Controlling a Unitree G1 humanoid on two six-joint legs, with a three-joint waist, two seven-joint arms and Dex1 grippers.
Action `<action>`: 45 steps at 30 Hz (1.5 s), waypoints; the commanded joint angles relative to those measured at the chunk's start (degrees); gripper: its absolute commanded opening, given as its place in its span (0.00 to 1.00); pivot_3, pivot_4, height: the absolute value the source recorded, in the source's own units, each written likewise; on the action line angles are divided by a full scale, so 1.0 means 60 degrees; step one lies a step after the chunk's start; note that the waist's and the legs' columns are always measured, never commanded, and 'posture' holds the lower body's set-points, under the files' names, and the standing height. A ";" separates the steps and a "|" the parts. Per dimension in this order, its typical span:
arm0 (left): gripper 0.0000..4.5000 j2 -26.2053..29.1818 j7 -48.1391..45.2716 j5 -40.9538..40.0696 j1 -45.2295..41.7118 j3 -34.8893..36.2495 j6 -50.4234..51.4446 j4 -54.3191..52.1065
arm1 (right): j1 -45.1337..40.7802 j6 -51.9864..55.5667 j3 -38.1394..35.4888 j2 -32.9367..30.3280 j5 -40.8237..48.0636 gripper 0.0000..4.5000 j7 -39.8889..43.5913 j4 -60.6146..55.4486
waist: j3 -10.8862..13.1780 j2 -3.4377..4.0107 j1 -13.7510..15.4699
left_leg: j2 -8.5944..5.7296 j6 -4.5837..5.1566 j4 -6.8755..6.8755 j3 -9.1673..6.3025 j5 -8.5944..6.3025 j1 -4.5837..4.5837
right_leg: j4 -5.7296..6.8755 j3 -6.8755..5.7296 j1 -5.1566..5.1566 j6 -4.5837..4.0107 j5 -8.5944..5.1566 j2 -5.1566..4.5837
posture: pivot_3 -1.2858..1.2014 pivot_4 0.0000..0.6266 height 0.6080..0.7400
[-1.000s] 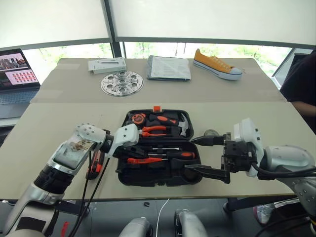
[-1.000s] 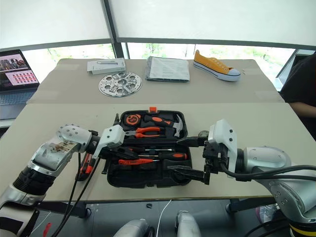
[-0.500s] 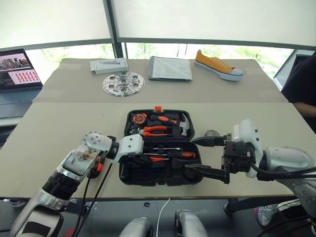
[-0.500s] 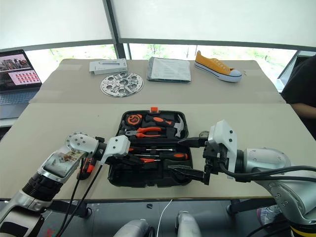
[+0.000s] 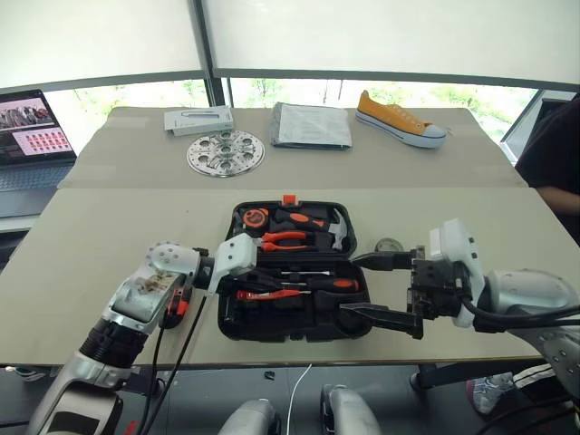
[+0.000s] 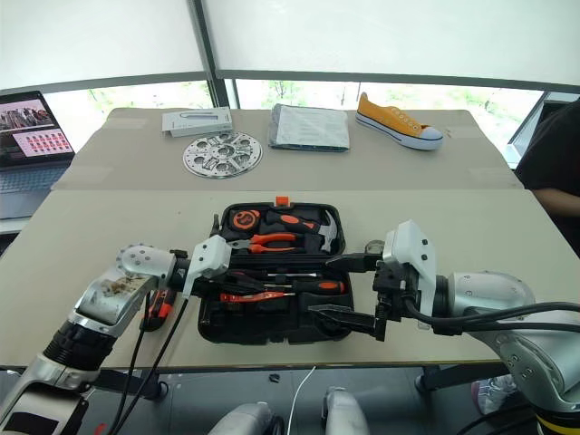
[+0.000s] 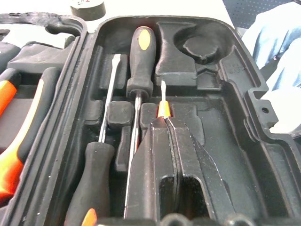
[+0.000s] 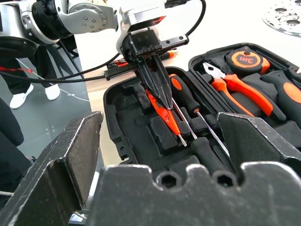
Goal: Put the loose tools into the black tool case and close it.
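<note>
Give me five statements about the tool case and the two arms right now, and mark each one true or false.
1. The left tool is shut on the slim orange screwdriver. True.
2. The black tool case is closed and latched. False: it lies open on the table, with pliers and a tape measure in its far half.
3. The right tool is open. True.
4. The right tool holds the tape roll. False: the roll lies on the table beside the case, and the tool holds nothing.
5. Two black-handled screwdrivers already lie in slots of the case. True.
</note>
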 commanded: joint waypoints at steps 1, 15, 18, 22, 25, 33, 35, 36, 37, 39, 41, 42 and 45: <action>0.01 -0.0030 0.0101 0.0355 0.0090 -0.0074 -0.0580 0.0256 | -0.0086 0.0050 -0.0116 -0.0112 0.0161 1.00 0.0059 -0.0113 | 0.0000 0.0000 0.0002 | 0.0001 0.0000 0.0001 -0.0001 0.0000 0.0000 | 0.0000 0.0002 0.0000 0.0000 0.0000 0.0000 | 0.52 0.24 0.98; 0.01 0.0644 -0.0119 0.0278 0.0466 0.0356 -0.0756 0.0423 | 0.0265 -0.0005 -0.0211 -0.0246 0.0201 1.00 0.0164 -0.0307 | -0.0022 0.0003 0.0001 | 0.0004 0.0000 -0.0001 0.0000 0.0000 0.0013 | 0.0004 0.0021 0.0013 0.0004 0.0003 0.0002 | 0.52 0.24 0.98; 0.01 0.0990 -0.0181 0.0034 0.0611 0.0667 -0.0564 0.0170 | 0.0372 -0.0045 -0.0194 -0.0246 0.0161 1.00 0.0208 -0.0357 | -0.0022 0.0003 -0.0009 | 0.0005 0.0000 -0.0002 0.0001 0.0000 0.0013 | 0.0004 0.0020 0.0010 0.0004 0.0003 0.0006 | 0.52 0.24 0.98; 0.01 0.1115 -0.0185 -0.0130 0.0742 0.0802 -0.0430 -0.0101 | 0.0438 -0.0072 -0.0167 -0.0214 0.0124 1.00 0.0241 -0.0381 | -0.0021 0.0003 -0.0004 | 0.0005 0.0000 -0.0003 0.0001 0.0000 0.0012 | 0.0004 0.0019 0.0008 0.0005 0.0003 0.0010 | 0.52 0.24 0.98; 0.01 0.1013 -0.0154 -0.0329 0.0509 0.0897 -0.0220 -0.0248 | 0.0440 -0.0083 -0.0085 -0.0202 0.0091 1.00 0.0287 -0.0371 | -0.0021 0.0003 0.0016 | 0.0003 0.0002 -0.0003 0.0000 -0.0001 0.0010 | 0.0000 0.0017 0.0008 0.0005 0.0003 0.0009 | 0.52 0.24 0.98; 0.01 0.0626 -0.0058 -0.1040 -0.0041 0.1007 0.0665 -0.0839 | 0.0387 -0.0058 -0.0027 -0.0123 0.0107 1.00 0.0227 -0.0314 | -0.0021 0.0002 0.0005 | 0.0002 0.0001 -0.0003 0.0000 -0.0001 0.0001 | -0.0006 0.0000 0.0003 0.0005 0.0003 0.0006 | 0.52 0.24 0.98; 0.01 0.0563 0.0013 -0.0957 -0.0104 0.0935 0.0635 -0.0783 | 0.0385 -0.0049 -0.0028 -0.0111 0.0116 1.00 0.0203 -0.0314 | -0.0021 0.0002 -0.0001 | 0.0002 0.0001 -0.0005 0.0000 -0.0001 0.0002 | -0.0007 -0.0001 0.0003 0.0005 0.0003 0.0005 | 0.52 0.24 0.98; 0.01 0.0541 -0.0013 -0.0860 -0.0120 0.0855 0.0532 -0.0714 | 0.0387 -0.0043 -0.0037 -0.0103 0.0130 1.00 0.0191 -0.0315 | -0.0021 0.0001 -0.0013 | 0.0002 0.0001 -0.0005 0.0000 -0.0001 0.0002 | -0.0007 -0.0001 0.0003 0.0005 0.0003 0.0006 | 0.52 0.24 0.98; 0.01 0.0523 -0.0053 -0.0742 -0.0122 0.0753 0.0420 -0.0627 | 0.0390 -0.0040 -0.0046 -0.0097 0.0142 1.00 0.0183 -0.0315 | -0.0021 0.0002 -0.0018 | 0.0003 0.0001 -0.0005 0.0001 -0.0001 0.0002 | -0.0008 -0.0001 0.0001 0.0005 0.0004 0.0008 | 0.52 0.24 0.98; 0.01 0.0495 -0.0109 -0.0591 -0.0119 0.0630 0.0300 -0.0507 | 0.0387 -0.0037 -0.0050 -0.0091 0.0149 1.00 0.0169 -0.0315 | -0.0021 0.0002 -0.0011 | 0.0004 0.0001 -0.0006 0.0001 -0.0001 0.0002 | -0.0007 0.0001 0.0001 0.0004 0.0004 0.0007 | 0.52 0.24 0.98; 0.01 0.0460 -0.0154 -0.0327 -0.0063 0.0459 0.0002 -0.0259 | 0.0387 -0.0026 -0.0068 -0.0080 0.0167 1.00 0.0128 -0.0320 | -0.0021 0.0002 -0.0004 | 0.0004 0.0001 -0.0005 0.0000 -0.0001 0.0002 | -0.0008 0.0002 0.0002 0.0004 0.0003 0.0006 | 0.52 0.24 0.98; 0.01 0.0449 -0.0167 -0.0141 -0.0012 0.0355 -0.0233 -0.0067 | 0.0397 -0.0018 -0.0078 -0.0078 0.0172 1.00 0.0107 -0.0328 | -0.0020 0.0002 -0.0004 | 0.0003 0.0001 -0.0005 0.0000 -0.0001 0.0002 | -0.0008 0.0002 0.0003 0.0004 0.0004 0.0006 | 0.52 0.24 0.98; 0.01 0.0427 -0.0224 0.0176 0.0066 0.0168 -0.0682 0.0377 | 0.0422 0.0018 -0.0129 -0.0087 0.0223 1.00 0.0064 -0.0352 | -0.0020 0.0002 0.0000 | 0.0000 0.0001 -0.0005 0.0001 -0.0001 0.0000 | -0.0011 0.0002 0.0003 0.0005 0.0004 0.0004 | 0.52 0.24 0.98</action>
